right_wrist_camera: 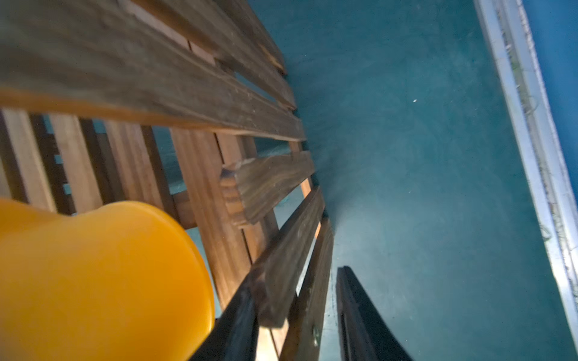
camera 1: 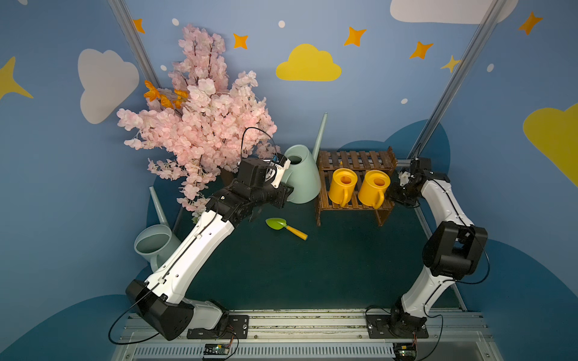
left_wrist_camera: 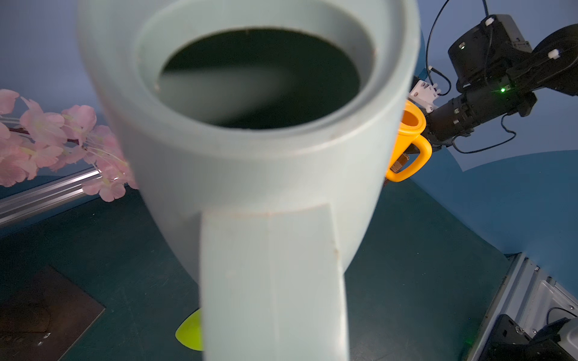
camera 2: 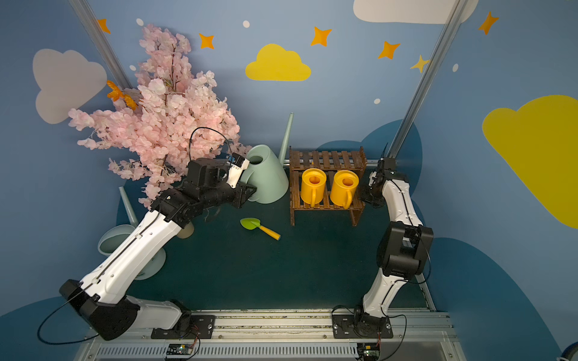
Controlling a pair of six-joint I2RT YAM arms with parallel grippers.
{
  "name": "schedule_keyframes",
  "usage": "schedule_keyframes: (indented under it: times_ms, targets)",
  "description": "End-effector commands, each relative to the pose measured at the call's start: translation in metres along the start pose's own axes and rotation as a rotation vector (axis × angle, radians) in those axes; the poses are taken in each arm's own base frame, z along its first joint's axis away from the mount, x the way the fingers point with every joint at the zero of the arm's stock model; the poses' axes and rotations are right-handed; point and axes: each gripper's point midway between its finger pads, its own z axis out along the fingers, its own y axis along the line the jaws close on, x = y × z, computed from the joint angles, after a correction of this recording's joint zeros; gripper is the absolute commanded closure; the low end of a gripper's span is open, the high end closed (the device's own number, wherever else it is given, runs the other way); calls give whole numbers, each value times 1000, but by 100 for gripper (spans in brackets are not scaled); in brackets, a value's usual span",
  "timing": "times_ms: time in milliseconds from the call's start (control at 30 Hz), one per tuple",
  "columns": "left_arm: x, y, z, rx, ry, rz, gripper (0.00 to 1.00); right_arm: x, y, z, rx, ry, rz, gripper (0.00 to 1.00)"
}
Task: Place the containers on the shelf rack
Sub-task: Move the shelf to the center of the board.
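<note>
Beside shelf rack [camera 1: 353,160], left fingers [camera 1: 287,191] clamped on green can [camera 1: 302,179] handle, right fingers [right_wrist_camera: 359,315] part-open.

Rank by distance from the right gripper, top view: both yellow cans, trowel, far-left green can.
1. Right yellow can, lower rack tier, beside the right gripper.
2. Left yellow can, same tier.
3. Trowel, front-left of the rack.
4. Green can, far left.

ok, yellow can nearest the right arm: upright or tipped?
Upright. In a top view the yellow can sits base-down on the rack, lower tier, opening facing up.
</note>
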Motion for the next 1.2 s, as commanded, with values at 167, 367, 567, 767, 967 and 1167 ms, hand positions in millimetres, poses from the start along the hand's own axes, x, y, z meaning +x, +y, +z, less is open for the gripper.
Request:
schedule_keyframes:
  times_ms: [167, 367, 567, 767, 967, 1167]
  targets:
    - [-40, -8, -20, 15, -145, 15, 95, 5, 9, 7, -9, 10, -43, 72]
    - [-54, -7, -30, -6, -185, 10, 96, 16, 13, 9, -8, 11, -59, 80]
    - [-69, -7, -33, -12, -236, -8, 98, 27, 23, 12, -9, 25, -87, 84]
    - [-89, -10, -29, -36, -300, -18, 98, 44, 39, 13, -26, 30, -120, 84]
    - [-97, -18, -15, -13, -319, -10, 98, 59, 56, 17, -63, 31, -136, 86]
    - [-108, -21, -6, -36, -346, -10, 98, 75, 74, 19, -72, 39, -170, 87]
